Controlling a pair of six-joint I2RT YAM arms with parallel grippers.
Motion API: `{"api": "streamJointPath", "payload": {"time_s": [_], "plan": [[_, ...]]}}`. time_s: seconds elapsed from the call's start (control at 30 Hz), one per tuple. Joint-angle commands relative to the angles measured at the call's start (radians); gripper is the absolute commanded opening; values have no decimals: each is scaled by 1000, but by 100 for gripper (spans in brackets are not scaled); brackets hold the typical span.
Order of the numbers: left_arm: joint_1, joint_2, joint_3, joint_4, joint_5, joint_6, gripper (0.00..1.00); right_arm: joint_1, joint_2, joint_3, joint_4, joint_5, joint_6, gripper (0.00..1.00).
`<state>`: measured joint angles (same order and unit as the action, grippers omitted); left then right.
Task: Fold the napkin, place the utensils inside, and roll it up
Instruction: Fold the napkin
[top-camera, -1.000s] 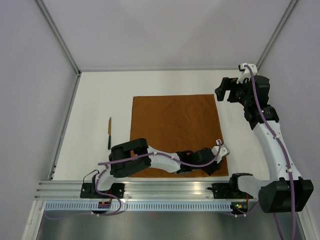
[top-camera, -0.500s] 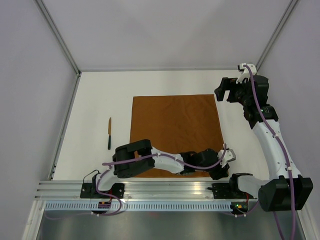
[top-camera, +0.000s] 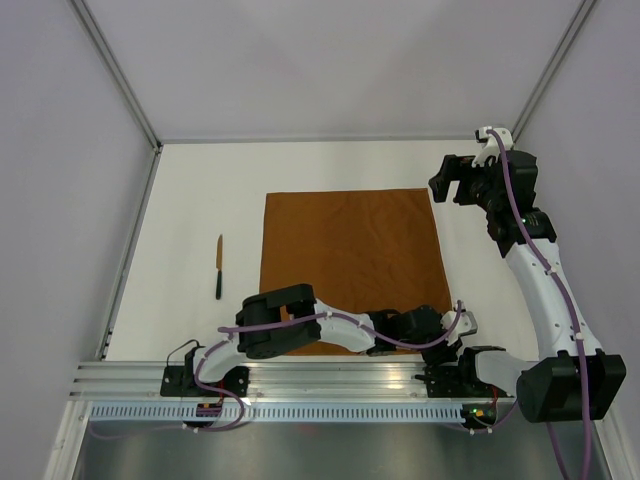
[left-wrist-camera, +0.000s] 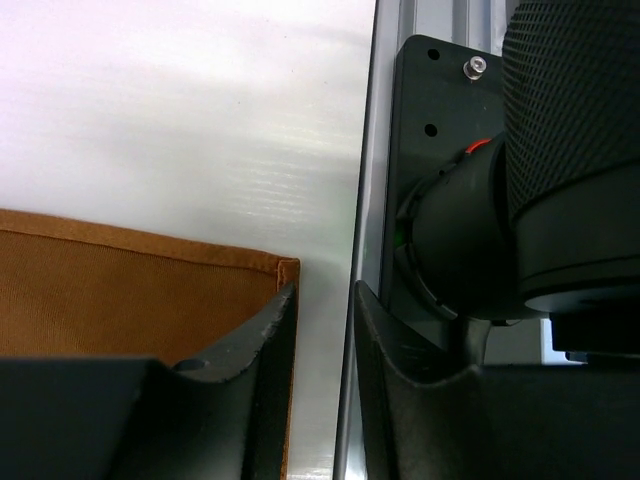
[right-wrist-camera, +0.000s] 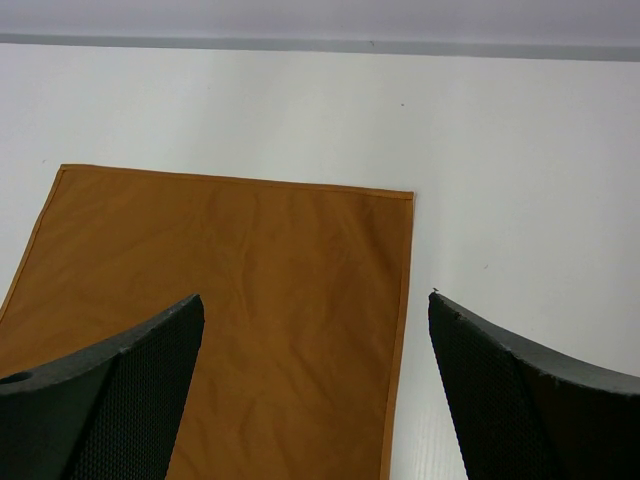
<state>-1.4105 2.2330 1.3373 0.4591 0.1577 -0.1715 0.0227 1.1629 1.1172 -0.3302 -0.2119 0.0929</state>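
Compared with a second back: stretched farther toward 3 o'clock with the left arm (top-camera: 300, 322), carrying the left tool (top-camera: 450, 340) from over the napkin (top-camera: 350, 250) out to the very edge of its 5 o'clock corner, close by the right arm's base (top-camera: 490, 365). No shift seen in the right arm (top-camera: 540, 280), the napkin or the utensil (top-camera: 219, 266). As to the napkin: lying flat on the white surface (top-camera: 200, 190), roughly square, sides running 12-to-6 and 9-to-3. As to the utensil: only one made out, resting on bare surface well apart at the napkin's 9 o'clock, long axis 12-to-6, brownish half pointing to 12, black half to 6. Left arm: laid low along the near edge, elbow folded around 7 o'clock, forearm crossing the napkin's near hem. From the left wrist, fingers (left-wrist-camera: 270, 340) standing a narrow slit apart, bare surface showing through the slit, nothing pinched; napkin's corner just beside the finger on the view's left and partly under it. Right arm: reared up toward 2 o'clock, right tool (top-camera: 455, 180) spread wide and empty, held above the surface just beyond the napkin's 1 o'clock corner, looking down on the far hem.
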Motion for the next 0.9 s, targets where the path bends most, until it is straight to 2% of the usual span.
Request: {"api": "streamJointPath", "payload": {"time_s": [0.0, 0.13, 0.33, 0.87], "plan": [[-11, 33, 40, 13, -27, 64, 34, 2, 9, 7, -6, 11, 8, 98], [-10, 48, 37, 6, -53, 64, 23, 2, 7, 4, -7, 9, 8, 98], [-12, 65, 13, 13, -76, 59, 14, 2, -2, 3, -7, 8, 8, 98], [-15, 65, -115, 43, -199, 161, 19, 2, -17, -8, 2, 20, 2, 98]]}}
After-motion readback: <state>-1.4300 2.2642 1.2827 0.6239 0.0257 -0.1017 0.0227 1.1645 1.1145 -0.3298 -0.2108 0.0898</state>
